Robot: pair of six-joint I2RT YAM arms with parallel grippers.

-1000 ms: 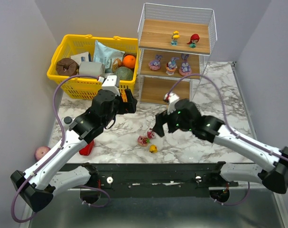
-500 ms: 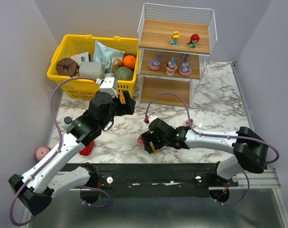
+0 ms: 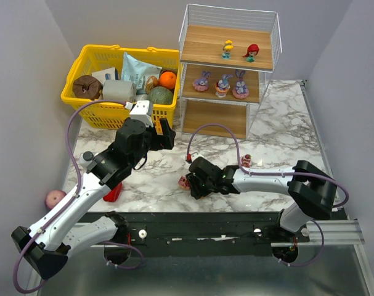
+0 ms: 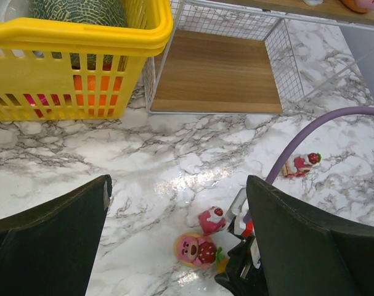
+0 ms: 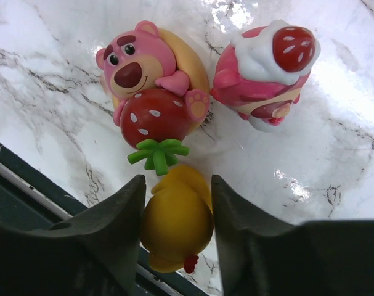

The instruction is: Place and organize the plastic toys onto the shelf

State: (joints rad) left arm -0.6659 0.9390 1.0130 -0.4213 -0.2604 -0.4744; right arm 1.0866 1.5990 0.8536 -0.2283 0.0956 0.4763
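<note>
My right gripper [image 5: 176, 203] is shut on a small yellow toy [image 5: 174, 225] low over the marble near the table's front edge, and in the top view this right gripper [image 3: 196, 185] hides the toy. Just beyond lie a pink bear with a strawberry [image 5: 151, 86] and a pink cream-topped toy [image 5: 267, 71]. A further small toy [image 3: 246, 160] lies to the right. The shelf [image 3: 227, 61] holds two dolls [image 3: 227, 49] on top and three bunny figures [image 3: 223, 85] on the middle board. My left gripper [image 3: 165, 132] hangs open above the table, empty.
A yellow basket [image 3: 88, 58] full of food items stands left of the shelf. A red pepper [image 3: 113, 193] lies under the left arm and a pink ball [image 3: 54, 198] sits off the table's left edge. The shelf's bottom board [image 4: 217, 71] is bare.
My right arm swung left and down to the toys near the front edge, and its jaws closed on the yellow toy. The left arm barely shifted and stayed open.
</note>
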